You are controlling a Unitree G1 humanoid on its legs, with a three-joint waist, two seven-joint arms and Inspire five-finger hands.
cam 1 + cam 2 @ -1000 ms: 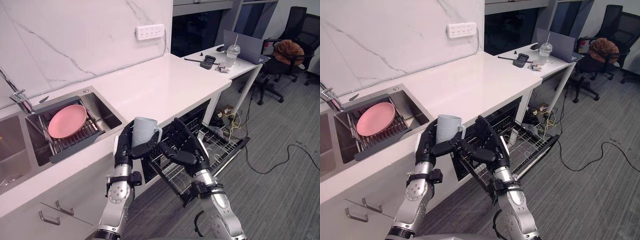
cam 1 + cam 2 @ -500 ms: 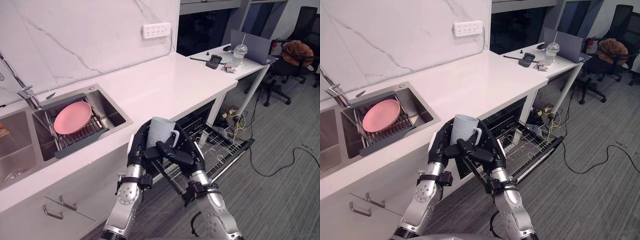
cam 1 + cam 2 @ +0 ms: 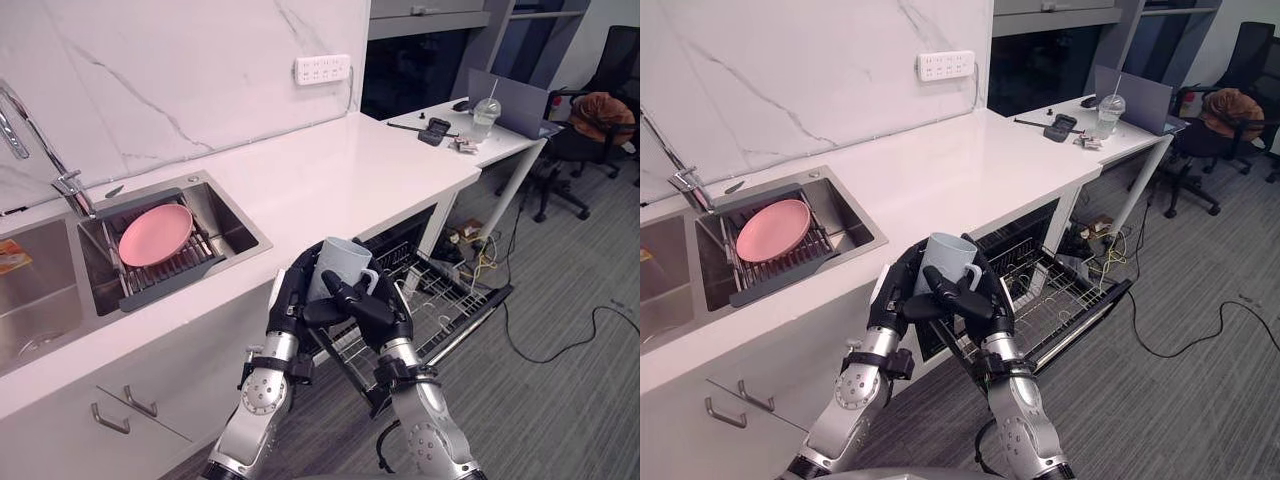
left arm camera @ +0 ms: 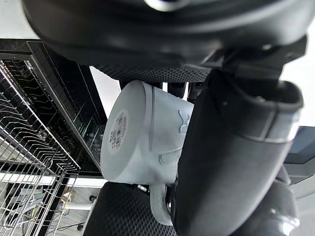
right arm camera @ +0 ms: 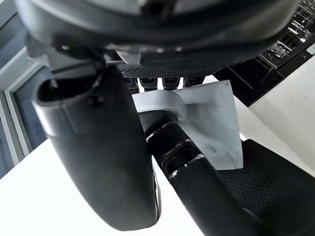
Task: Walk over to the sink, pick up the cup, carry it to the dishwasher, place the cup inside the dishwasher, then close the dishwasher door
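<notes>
Left eye view has the cup (image 3: 341,265) upright by the pulled-out dishwasher rack (image 3: 452,300), my left hand (image 3: 290,300) curled round its body and my right hand (image 3: 378,315) still open at its handle, so I should lower it level, slowly, between the wires.

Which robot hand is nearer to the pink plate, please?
Left. The left robot hand holds the cup on the side facing the plate; the right robot hand is still open at its far side.
</notes>
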